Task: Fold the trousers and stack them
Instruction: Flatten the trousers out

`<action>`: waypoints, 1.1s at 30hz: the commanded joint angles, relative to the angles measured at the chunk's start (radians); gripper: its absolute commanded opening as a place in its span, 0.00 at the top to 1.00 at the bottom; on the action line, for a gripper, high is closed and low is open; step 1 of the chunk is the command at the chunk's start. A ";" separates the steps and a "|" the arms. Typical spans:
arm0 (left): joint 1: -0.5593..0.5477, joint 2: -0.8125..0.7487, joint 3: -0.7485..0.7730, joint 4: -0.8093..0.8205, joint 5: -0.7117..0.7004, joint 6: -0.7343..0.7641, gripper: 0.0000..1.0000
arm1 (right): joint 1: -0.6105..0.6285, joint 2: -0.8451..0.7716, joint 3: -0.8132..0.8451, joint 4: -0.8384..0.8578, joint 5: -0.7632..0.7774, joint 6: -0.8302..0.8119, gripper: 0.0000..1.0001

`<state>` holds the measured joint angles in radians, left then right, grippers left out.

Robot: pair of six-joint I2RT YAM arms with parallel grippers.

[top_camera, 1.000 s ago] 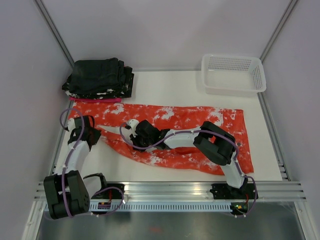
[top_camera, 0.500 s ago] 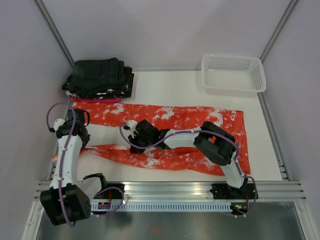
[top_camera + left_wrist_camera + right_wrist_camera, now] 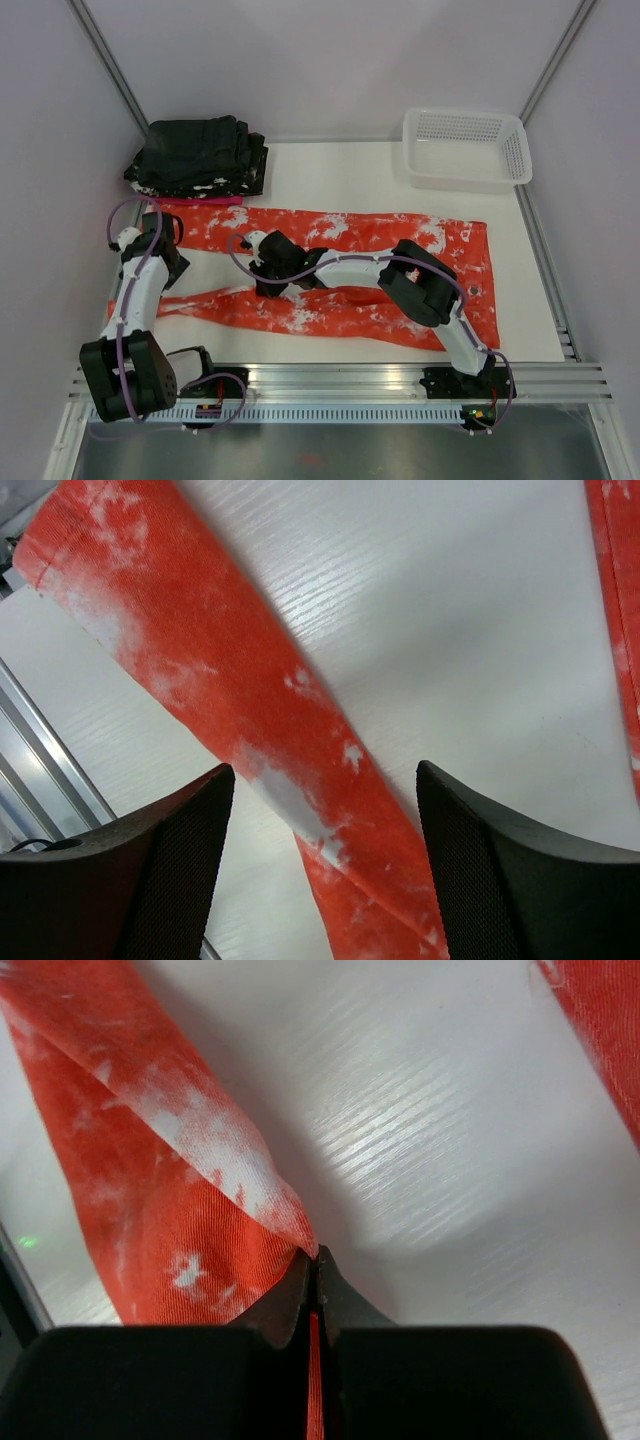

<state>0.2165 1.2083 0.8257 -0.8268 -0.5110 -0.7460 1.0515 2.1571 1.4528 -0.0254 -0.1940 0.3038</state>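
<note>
Left gripper [image 3: 325,770] is released: the jaws stand wide apart above the bench [image 3: 340,175] with nothing between the pads. One leg of the trousers [image 3: 400,235] lies flat on the bench below the gap and runs diagonally through the left wrist view. Its hem end sits near the aluminium rail at the left bench edge.

Right gripper [image 3: 315,1255] is clenched on the trousers. It pinches a raised fold of orange-red fabric at the fingertips, and a thin red line of cloth shows in the seam between the jaws. The fold peaks at the pinch, and the cloth falls away to the left of it.

In the top view the trousers are spread across the middle of the bench, waist end to the right and both legs running left. The far leg lies flat and ends just in front of the pink cloth [image 3: 200,201]. The near leg is narrower and creased. It ends beside the left arm, with a strip of bare bench between the two legs there. The right arm reaches across the fabric to mid-bench.

Black folded garments [image 3: 198,155] are stacked on the pink cloth in the far left corner. A white basket [image 3: 466,147] sits in the far right corner, apart from the trousers.
</note>
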 commanded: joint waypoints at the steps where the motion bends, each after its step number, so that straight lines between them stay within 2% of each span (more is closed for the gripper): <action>1: 0.003 -0.093 -0.063 0.026 0.032 -0.030 0.21 | -0.005 0.055 0.084 -0.047 0.056 0.029 1.00; 7: 0.003 -0.190 -0.096 0.035 0.134 -0.093 0.19 | -0.047 0.116 0.100 -0.087 0.065 0.101 1.00; 12: 0.003 -0.254 -0.089 -0.063 0.042 -0.205 0.19 | -0.137 0.153 0.058 -0.022 -0.091 0.234 1.00; 16: 0.004 -0.243 -0.123 -0.072 -0.009 -0.268 0.19 | -0.145 0.144 0.047 -0.005 -0.113 0.204 1.00; 20: 0.004 -0.225 -0.224 0.098 0.029 -0.280 0.20 | -0.145 0.139 0.057 -0.007 -0.145 0.181 1.00; 25: 0.014 -0.165 -0.232 0.297 0.089 -0.216 0.22 | -0.143 0.112 0.018 0.012 -0.176 0.147 1.00; 33: 0.049 -0.073 -0.197 0.411 0.154 -0.181 0.23 | -0.133 0.083 -0.015 0.018 -0.194 0.124 1.00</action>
<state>0.2562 1.1229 0.5884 -0.5167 -0.3943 -0.9592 0.9031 2.2414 1.4723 0.0555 -0.3862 0.4683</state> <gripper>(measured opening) 0.774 0.009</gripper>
